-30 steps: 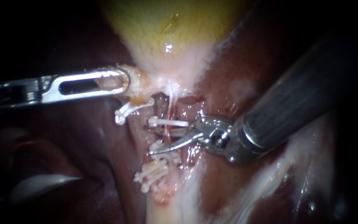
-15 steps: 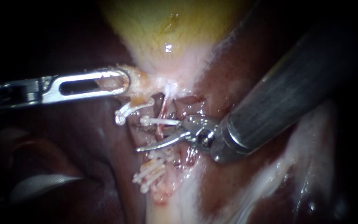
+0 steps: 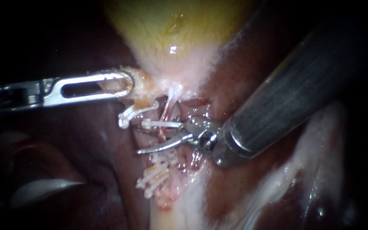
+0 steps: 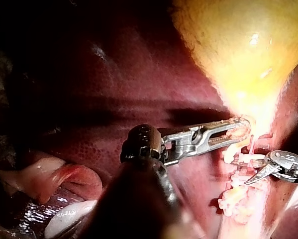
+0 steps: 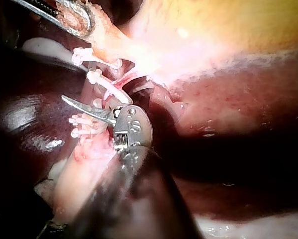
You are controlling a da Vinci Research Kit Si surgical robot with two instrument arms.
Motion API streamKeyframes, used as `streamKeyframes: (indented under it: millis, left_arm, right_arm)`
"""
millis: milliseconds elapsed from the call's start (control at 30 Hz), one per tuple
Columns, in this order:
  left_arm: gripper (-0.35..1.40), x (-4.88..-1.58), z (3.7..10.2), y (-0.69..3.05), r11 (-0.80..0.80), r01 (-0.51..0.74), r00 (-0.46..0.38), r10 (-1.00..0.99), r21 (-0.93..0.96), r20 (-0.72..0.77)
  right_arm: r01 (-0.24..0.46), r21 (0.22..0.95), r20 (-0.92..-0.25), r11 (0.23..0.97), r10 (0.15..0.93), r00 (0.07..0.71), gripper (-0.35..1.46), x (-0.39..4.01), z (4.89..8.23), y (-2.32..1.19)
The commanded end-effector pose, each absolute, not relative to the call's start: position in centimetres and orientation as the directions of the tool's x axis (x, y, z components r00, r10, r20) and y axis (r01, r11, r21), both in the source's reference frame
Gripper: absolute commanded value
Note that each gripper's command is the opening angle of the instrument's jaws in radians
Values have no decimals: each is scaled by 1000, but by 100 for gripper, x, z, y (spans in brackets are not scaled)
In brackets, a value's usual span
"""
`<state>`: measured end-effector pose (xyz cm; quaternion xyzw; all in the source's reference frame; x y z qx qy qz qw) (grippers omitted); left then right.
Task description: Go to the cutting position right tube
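Note:
A thin red tube (image 3: 164, 121) runs down from the yellow gallbladder (image 3: 171, 30) and carries a white clip (image 3: 162, 124). My right instrument (image 3: 145, 138) comes in from the upper right with its curved blades open. The lower blade lies below the clip and the upper one just behind it, so the tube crosses the gap between them. My left instrument (image 3: 118, 83) is shut on pale tissue at the gallbladder's neck. The left wrist view shows that grip (image 4: 233, 132), and the right wrist view shows the open blades (image 5: 89, 103) beside the clips.
A clipped stump (image 3: 135, 111) hangs under the left jaws. Several white clips (image 3: 154, 176) cluster lower down on a pale band of tissue (image 3: 179, 208). Dark red liver (image 3: 86, 170) surrounds the site. The thick right shaft (image 3: 286, 93) covers the liver at right.
My right instrument has slid leftward, and its open blades now reach past the red tube. The clip and tube have shifted slightly left. The left instrument has not moved.

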<state>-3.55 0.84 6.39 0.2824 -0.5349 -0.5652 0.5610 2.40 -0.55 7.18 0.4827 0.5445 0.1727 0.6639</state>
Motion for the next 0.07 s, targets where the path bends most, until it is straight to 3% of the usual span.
streamKeyframes:
  millis: [33, 67]
  left_arm:
    - [-35, -354, 638, 84, 202, 332, -211, -936, 922, 281]
    - [-35, -354, 638, 84, 202, 332, -211, -936, 922, 281]
  right_arm:
    - [296, 829, -557, 475, 754, 348, 144, 239, 719, -55]
    - [297, 829, -557, 475, 754, 348, 144, 239, 719, -55]
